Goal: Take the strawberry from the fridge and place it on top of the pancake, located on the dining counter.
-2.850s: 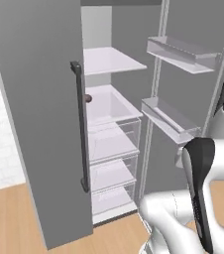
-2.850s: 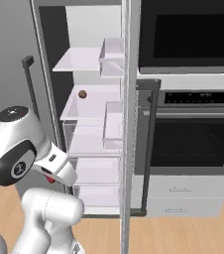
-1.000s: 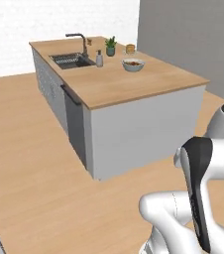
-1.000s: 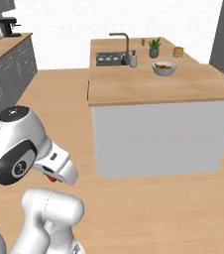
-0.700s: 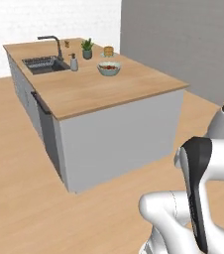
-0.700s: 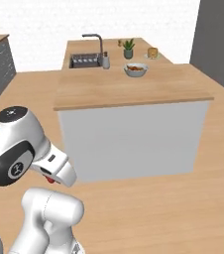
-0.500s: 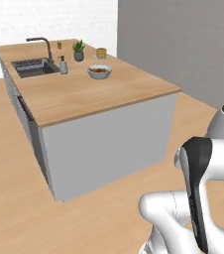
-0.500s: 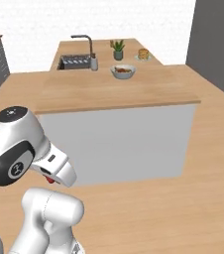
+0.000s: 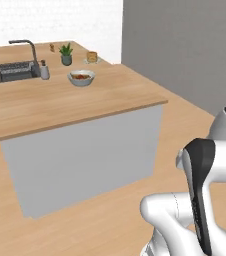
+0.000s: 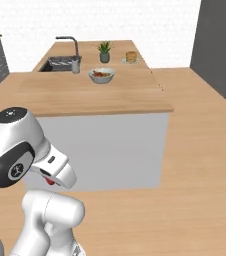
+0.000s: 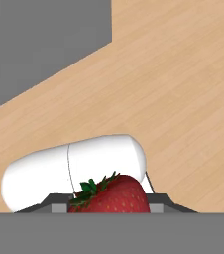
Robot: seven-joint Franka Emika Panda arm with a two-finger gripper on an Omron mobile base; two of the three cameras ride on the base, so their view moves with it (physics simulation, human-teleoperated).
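Wood flooring runs wide and bare on every side of the dining counter [image 9: 70, 107], with open floor between the robot and the counter's grey end wall and a grey wall off to the far side. On the counter's far end the pancake [image 10: 131, 57] sits on its plate near the corner, well apart from the gripper [image 11: 109, 207], with a white fruit bowl [image 10: 101, 75], a small potted plant [image 10: 104, 52], a soap bottle [image 9: 44, 71] and the sink [image 9: 16, 71] with its dark faucet [image 9: 27, 47] closer in. The near half of the countertop lies open up to its front edge. Seen from the hand, the strawberry [image 11: 113, 195] sits low between the fingers, leaves toward one side, its lower part cut off at the frame's bottom. The fingers are drawn in close on the berry and hold it, though the tips themselves are hard to make out. From the right base camera a red speck [image 10: 48, 180] peeks under the arm's white wrist; the fingers there are hidden
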